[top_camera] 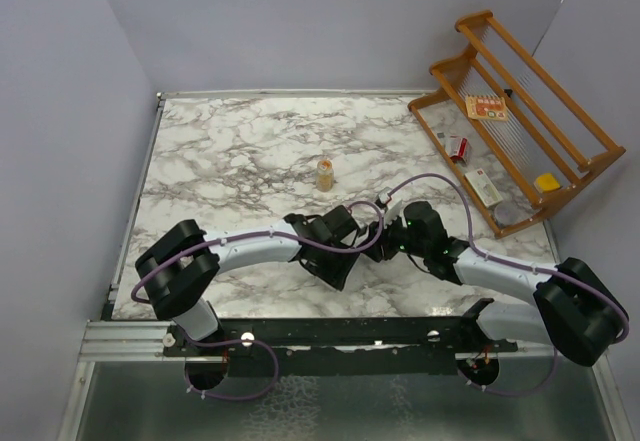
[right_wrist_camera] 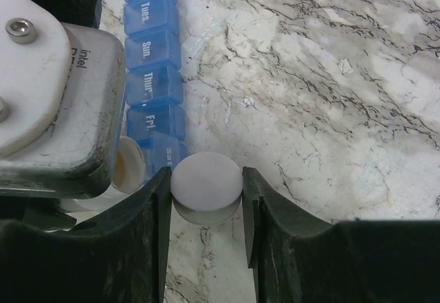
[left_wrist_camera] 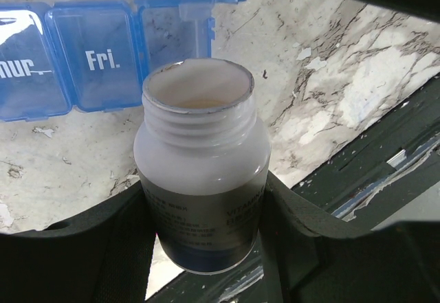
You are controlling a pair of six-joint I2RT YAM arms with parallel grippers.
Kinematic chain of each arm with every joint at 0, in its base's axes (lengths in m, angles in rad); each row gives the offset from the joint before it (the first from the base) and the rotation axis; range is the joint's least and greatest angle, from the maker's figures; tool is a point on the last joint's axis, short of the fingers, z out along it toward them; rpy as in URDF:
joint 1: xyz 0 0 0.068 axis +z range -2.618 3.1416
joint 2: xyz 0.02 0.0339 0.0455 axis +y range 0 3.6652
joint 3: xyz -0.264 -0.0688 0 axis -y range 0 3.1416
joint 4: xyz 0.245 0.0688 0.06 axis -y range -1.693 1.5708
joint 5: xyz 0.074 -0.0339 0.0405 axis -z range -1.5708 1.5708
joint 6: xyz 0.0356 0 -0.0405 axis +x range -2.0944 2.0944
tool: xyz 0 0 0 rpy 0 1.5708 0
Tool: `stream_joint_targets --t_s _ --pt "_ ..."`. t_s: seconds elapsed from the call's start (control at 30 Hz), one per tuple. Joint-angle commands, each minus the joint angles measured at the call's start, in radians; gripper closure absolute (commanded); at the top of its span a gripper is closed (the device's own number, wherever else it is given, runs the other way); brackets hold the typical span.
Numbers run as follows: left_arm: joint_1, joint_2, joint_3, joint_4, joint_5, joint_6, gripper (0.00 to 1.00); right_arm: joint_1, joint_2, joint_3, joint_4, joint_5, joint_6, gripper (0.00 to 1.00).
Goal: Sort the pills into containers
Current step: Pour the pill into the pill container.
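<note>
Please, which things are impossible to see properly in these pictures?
- Contents of the white bottle: left wrist view, dim behind its rim.
- Bottle label: left wrist view, blurred, partly covered by the left gripper.
- The containers: top view, hidden under the left gripper and right gripper.
- The last compartment: right wrist view, behind the white cap and the left wrist's camera.
- Items on the rack: top view, too small to read.

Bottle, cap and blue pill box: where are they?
white bottle point(left_wrist_camera: 201, 179), left wrist view, on its white side
white cap point(right_wrist_camera: 206, 178), right wrist view, on its flat top
blue pill box point(left_wrist_camera: 96, 62), left wrist view, on the Fri. lid
</note>
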Motion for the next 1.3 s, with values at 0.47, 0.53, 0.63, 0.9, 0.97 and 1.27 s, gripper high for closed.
stream_joint_targets --t_s 0.47,0.53,0.63,0.9,0.97,1.27 --pt "0.010 0.039 0.077 -0.103 -0.004 0.046 1.00 0.008 0.009 0.025 0.013 -0.018 -0.015 0.99" --pt "0.013 0.037 0.081 -0.112 -0.005 0.049 1.00 0.007 0.009 0.025 0.013 -0.017 -0.014 0.99" --pt "0.019 0.036 0.090 -0.130 -0.011 0.052 1.00 0.007 0.009 0.024 0.013 -0.019 -0.016 0.99" --pt "0.029 0.059 0.111 -0.142 -0.007 0.064 1.00 0.008 0.007 0.024 0.012 -0.019 -0.015 0.99" --pt "0.031 0.064 0.115 -0.147 -0.004 0.067 1.00 0.008 0.006 0.024 0.013 -0.019 -0.015 0.99" --pt "0.031 0.079 0.158 -0.186 -0.035 0.084 1.00 0.008 0.006 0.022 0.014 -0.017 -0.015 0.99"
